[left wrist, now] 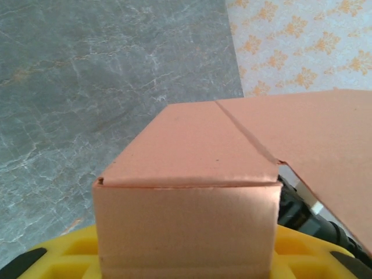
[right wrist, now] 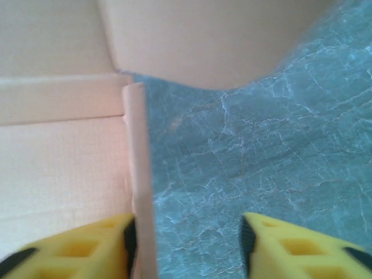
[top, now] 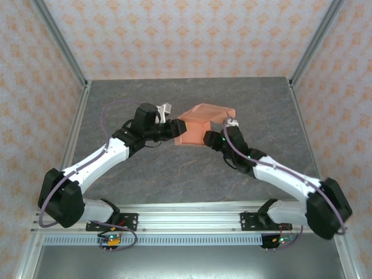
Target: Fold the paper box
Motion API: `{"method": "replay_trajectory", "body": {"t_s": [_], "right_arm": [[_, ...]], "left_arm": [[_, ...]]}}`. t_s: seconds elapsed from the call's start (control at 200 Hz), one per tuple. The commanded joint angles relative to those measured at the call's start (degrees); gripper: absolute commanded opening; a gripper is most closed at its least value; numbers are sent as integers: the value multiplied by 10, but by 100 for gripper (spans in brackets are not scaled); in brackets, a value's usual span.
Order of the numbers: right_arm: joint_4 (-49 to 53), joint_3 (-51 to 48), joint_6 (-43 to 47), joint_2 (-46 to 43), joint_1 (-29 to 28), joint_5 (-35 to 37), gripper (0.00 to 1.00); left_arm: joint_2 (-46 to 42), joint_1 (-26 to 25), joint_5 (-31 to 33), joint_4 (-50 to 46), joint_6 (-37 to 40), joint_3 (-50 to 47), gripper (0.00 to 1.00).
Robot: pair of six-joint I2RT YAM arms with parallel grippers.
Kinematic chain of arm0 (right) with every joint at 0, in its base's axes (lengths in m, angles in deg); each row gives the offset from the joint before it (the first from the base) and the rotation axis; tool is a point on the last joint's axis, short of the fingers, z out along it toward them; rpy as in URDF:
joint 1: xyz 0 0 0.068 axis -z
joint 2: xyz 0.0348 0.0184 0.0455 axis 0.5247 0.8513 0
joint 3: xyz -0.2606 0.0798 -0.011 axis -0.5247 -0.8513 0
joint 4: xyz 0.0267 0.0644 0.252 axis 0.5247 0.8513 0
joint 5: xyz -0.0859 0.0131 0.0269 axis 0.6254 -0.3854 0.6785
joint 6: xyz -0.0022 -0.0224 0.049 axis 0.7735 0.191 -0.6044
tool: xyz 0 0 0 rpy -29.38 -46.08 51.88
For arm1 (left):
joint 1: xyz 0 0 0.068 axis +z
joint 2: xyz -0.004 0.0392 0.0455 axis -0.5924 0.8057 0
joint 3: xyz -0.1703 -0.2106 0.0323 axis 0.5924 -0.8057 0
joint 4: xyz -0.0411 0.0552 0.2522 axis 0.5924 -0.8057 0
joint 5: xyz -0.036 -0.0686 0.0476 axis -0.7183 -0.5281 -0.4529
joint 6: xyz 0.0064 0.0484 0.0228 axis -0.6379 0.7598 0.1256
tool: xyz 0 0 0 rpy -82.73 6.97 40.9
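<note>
Paper box [top: 200,123] in salmon-orange card sits over the middle of the grey marbled worktop [top: 174,174], between the two arms. It is part-formed: a shallow open tray toward the left, with a broad flap open to the right and rear. I cannot tell whether its underside rests on the worktop or is lifted clear.

The left gripper [top: 173,129] has the tray's near end in its jaws, closed across its width, with yellow fingers [left wrist: 64,256] showing on either side of the card. The right gripper [right wrist: 187,228] is at the box's right side, its jaws wide and clamping nothing. A thin upright edge of card lies against the inner face of one finger, and the other is well apart over bare worktop.

The card looks very light and thin, matt rather than slick. It is probably stiff across the panels and weak at the scored creases, so it should bend where scored and dent under a hard pinch. The best hold is likely flat across a panel or on a flap's free edge near a crease, squeezed gently while the other arm steadies the tray.
</note>
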Motion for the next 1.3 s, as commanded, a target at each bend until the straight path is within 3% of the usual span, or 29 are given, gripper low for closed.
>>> {"method": "replay_trajectory", "body": {"t_s": [0.0,0.08,0.255,0.445,0.596,0.726,0.846,1.291], "right_arm": [[-55,-17,-115,-71,5,-17,72],[-57,-32,-237,-103,6,4,85],[-170,-92,-477,-94,6,24,91],[-316,-126,-595,-52,12,25,94],[-402,-119,-622,-4,16,15,94],[-476,-106,-645,61,21,8,92],[-539,-87,-647,110,28,-1,86],[-583,-42,-643,180,34,-13,70]], "left_arm": [[-14,0,21,43,-48,-4,27],[-13,0,26,89,-104,-17,27],[-12,0,34,161,-186,-35,27],[-23,0,36,189,-231,-47,28],[-31,-1,41,203,-249,-60,28],[-30,0,42,286,-296,-95,28],[-33,-1,39,263,-283,-88,29],[-32,-1,30,249,-282,-83,29]]}}
